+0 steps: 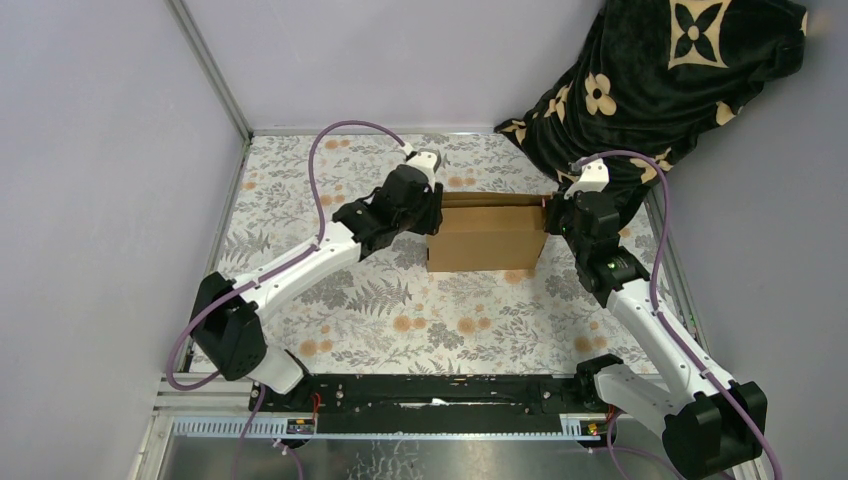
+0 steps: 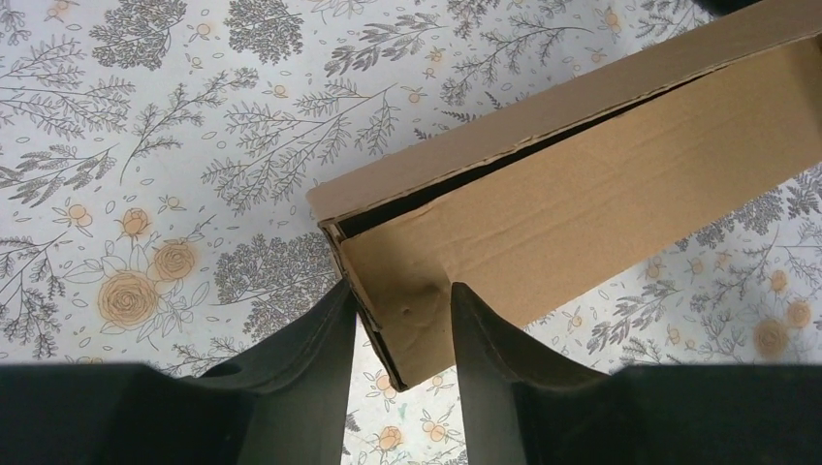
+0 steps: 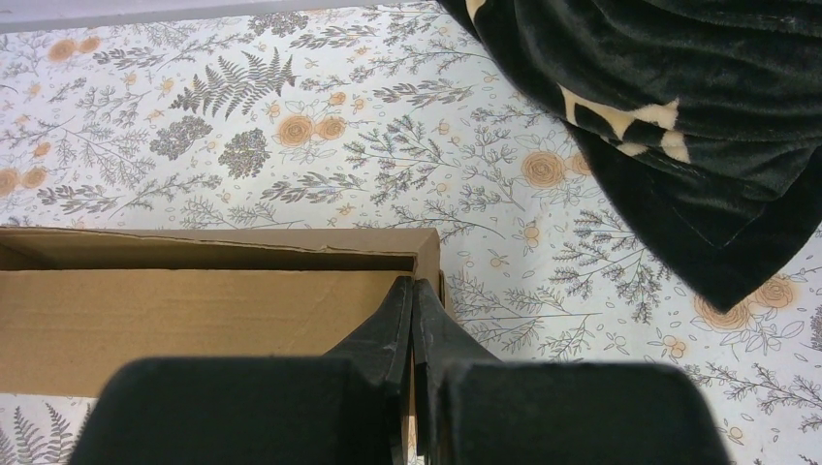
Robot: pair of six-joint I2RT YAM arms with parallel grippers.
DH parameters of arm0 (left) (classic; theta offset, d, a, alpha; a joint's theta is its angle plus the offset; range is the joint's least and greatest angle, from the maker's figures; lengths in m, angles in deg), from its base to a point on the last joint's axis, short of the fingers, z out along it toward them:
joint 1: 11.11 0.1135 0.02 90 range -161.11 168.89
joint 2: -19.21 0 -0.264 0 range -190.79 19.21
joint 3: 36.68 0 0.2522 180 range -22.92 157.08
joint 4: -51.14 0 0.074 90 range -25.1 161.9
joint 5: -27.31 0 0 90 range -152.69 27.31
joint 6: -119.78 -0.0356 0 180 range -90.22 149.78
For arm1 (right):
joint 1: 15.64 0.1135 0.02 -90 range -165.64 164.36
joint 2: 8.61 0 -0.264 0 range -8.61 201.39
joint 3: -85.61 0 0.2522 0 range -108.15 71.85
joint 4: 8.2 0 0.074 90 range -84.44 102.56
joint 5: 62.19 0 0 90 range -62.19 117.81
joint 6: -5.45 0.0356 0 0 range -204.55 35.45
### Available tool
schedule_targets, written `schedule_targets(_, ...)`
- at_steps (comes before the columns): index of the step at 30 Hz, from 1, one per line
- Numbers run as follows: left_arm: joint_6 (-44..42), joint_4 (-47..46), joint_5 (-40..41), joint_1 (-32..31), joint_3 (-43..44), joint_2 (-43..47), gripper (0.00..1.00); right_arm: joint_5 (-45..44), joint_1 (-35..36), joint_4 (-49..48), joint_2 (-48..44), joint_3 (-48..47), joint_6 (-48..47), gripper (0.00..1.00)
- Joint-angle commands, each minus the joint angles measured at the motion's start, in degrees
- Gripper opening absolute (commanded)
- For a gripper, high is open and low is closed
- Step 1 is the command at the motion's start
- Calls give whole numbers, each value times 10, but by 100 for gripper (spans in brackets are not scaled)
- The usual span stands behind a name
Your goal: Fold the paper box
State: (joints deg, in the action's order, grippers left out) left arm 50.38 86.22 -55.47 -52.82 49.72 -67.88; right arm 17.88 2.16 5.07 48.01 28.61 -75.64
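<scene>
The paper box [image 1: 487, 240] stands on the floral-patterned surface [image 1: 400, 310], toward its far side, between the two arms; a dark patterned blanket [image 1: 650, 80] lies just beyond the box's right end.

**End effector states**
- Left end effector [image 2: 400, 295]: jaws parted to a moderate width, straddling the near left corner of the box; the gap is wider than the cardboard wall, so no clamp is evident.
- Right end effector [image 3: 414, 291]: fingers pressed together, tips at the inner right corner of the box, against the end wall; whether a thin edge is pinched between them cannot be told.

**Condition of the box**
- The long walls stand upright; a dark slit shows between the rear wall and the adjoining panel; the shape appears largely formed, with closure judged incomplete.

**Handling characteristics (judged)**
- Light; likely to slide on the surface when pushed from one end only; bracing from the opposite end is advisable.
- Panels are stiff across the flutes yet hinge readily at scored creases; excess pinch pressure will probably crush or dent the corrugation.
- Recommended hold: a single wall thickness near a corner, where the creases give support; avoid mid-panel grips, which are likely to bow the wall.
</scene>
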Motion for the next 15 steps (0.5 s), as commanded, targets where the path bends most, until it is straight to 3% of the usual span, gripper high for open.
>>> schedule_targets(1, -11, -36, -59, -12, -15, 7, 47, 48, 21, 92, 16, 16, 18, 0)
schedule_targets(15, -30, -48, -10, 15, -57, 43, 51, 54, 21, 92, 18, 13, 23, 0)
